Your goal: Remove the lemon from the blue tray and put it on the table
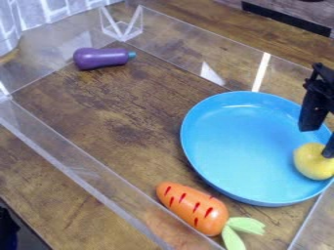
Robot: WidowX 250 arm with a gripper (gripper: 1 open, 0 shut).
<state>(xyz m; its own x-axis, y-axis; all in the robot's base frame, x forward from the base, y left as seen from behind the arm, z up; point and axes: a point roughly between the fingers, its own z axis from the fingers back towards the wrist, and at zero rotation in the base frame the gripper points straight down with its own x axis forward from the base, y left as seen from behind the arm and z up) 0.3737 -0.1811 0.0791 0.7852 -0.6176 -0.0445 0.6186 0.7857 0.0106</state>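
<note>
The lemon is a small yellow fruit lying at the right edge of the blue tray, a large round light-blue plate on the brown wooden table. My gripper points down right over the lemon, at the frame's right edge. One dark finger ends just behind the lemon. The other finger comes down at the lemon's right side and is mostly cut off by the frame edge. Whether the jaws press on the lemon does not show.
An orange carrot with green leaves lies in front of the tray near the front acrylic wall. A purple eggplant lies at the back left. Clear acrylic walls border the table.
</note>
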